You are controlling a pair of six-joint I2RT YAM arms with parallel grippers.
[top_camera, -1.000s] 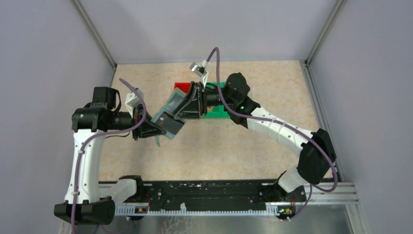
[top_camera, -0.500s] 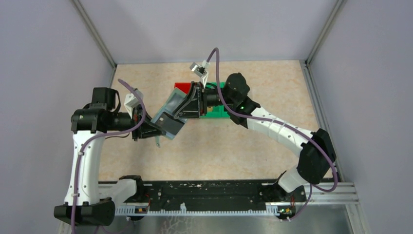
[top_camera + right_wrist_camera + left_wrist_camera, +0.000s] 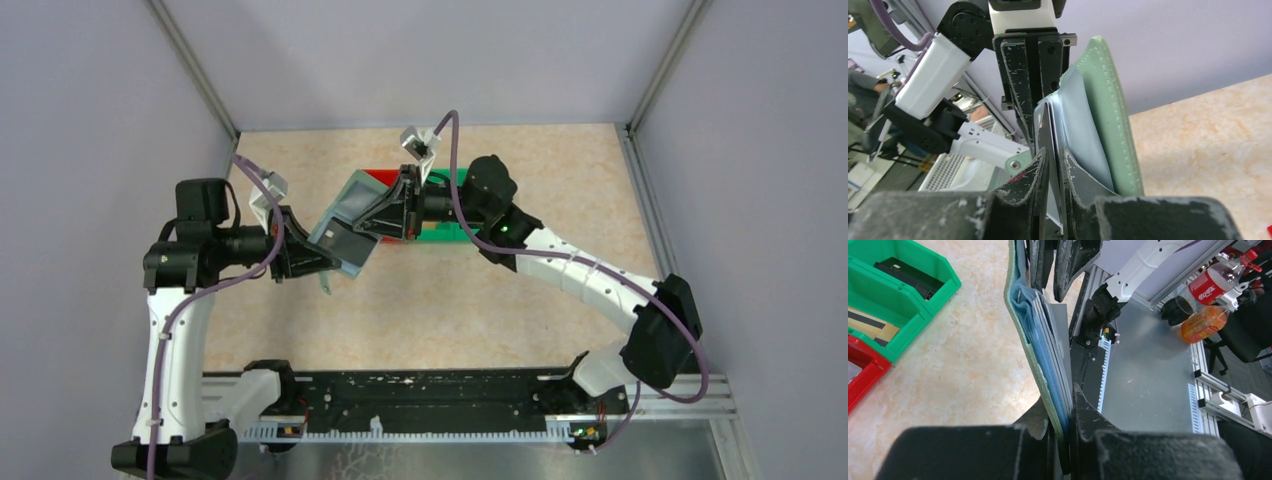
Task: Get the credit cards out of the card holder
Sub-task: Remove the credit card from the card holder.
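The grey-green card holder (image 3: pixel 343 205) is held open in the air between both grippers, above the table. In the left wrist view it stands edge-on, green outside and pale blue inside (image 3: pixel 1034 340). My left gripper (image 3: pixel 1064 415) is shut on its lower edge. A dark grey credit card (image 3: pixel 1047 132) stands out of the blue pockets, and my right gripper (image 3: pixel 1054 160) is shut on it. The holder's green cover (image 3: pixel 1110 115) lies just right of the right fingers. In the top view the left gripper (image 3: pixel 316 262) and right gripper (image 3: pixel 374 226) meet at the holder.
A green bin (image 3: pixel 447 232) and a red bin (image 3: pixel 378 178) stand on the table behind and under the right gripper. They also show in the left wrist view, green (image 3: pixel 898 287) and red (image 3: pixel 860 375). Grey walls enclose the table.
Both grippers have kept the holder about where it was. The right wrist has turned slightly. The left grip is unchanged, but the right gripper has closed further.
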